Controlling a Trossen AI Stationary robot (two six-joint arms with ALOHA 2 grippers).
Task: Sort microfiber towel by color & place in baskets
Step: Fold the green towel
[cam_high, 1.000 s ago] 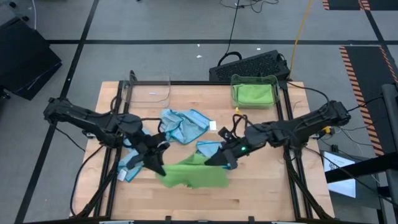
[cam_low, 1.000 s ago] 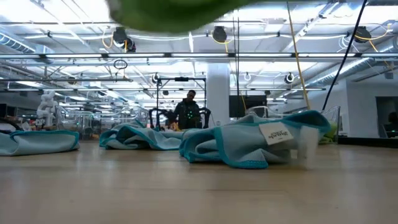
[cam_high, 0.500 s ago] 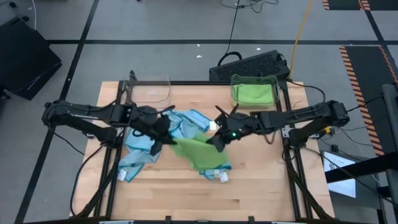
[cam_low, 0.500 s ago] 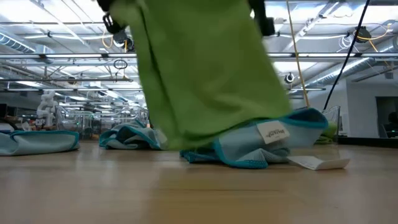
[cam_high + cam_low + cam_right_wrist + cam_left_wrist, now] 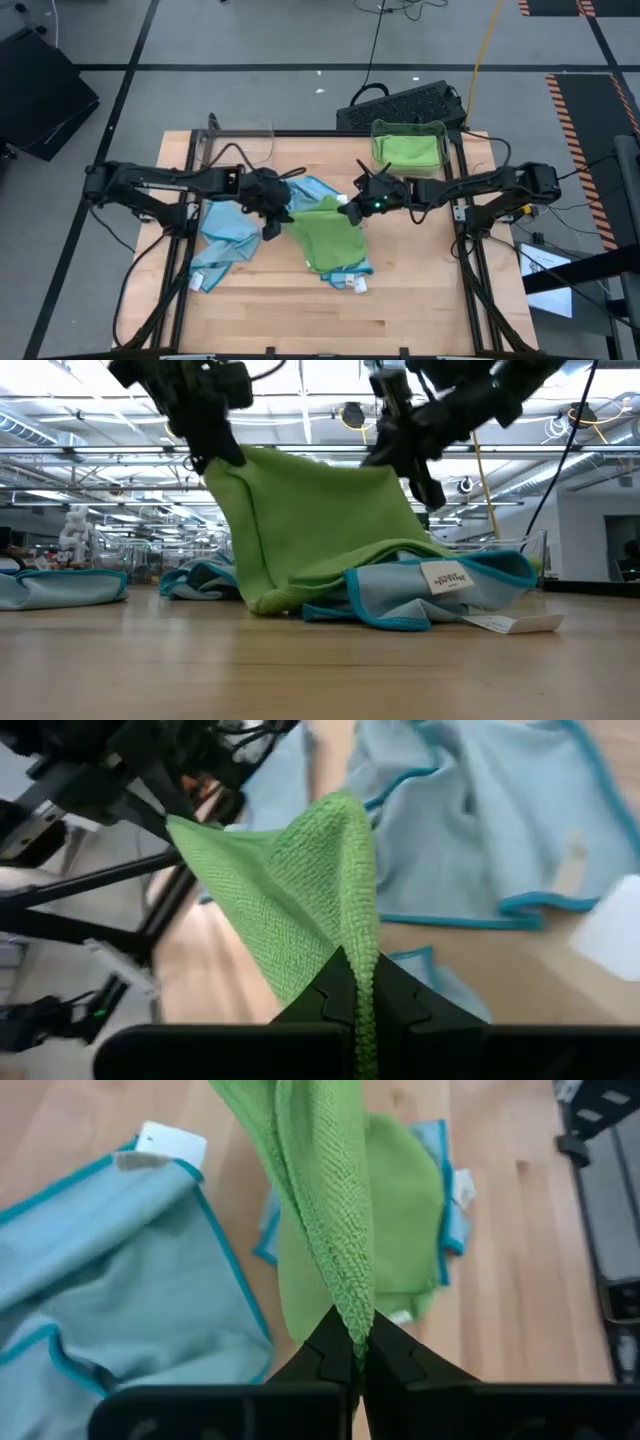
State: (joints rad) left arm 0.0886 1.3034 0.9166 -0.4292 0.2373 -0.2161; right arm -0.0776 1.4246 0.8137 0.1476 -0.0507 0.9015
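Green towel (image 5: pixel 328 236) hangs mid-counter between your two tools, each pinched shut on a top corner: left tool (image 5: pixel 272 212) on the left corner, right tool (image 5: pixel 366 207) on the right. Both wrist views show the fingers closed tight on a thin fold of cloth. The lower edge drags on the counter (image 5: pixel 260 320), draped over a blue towel (image 5: pixel 430 592) at near right. More blue towels (image 5: pixel 228 228) lie left of centre and just behind the green one.

The green basket (image 5: pixel 408 147) sits at the far right corner and already holds a green towel. The clear basket (image 5: pixel 240 145) at far left looks empty.

Risks: the trailing hem may snag the blue towel under it and drag it along, so you'd mix colours in the basket. Lift higher before you travel. The grips are on thin corner folds, so pulling the arms apart may slip one free. Both arms heading right could crowd each other near the basket.
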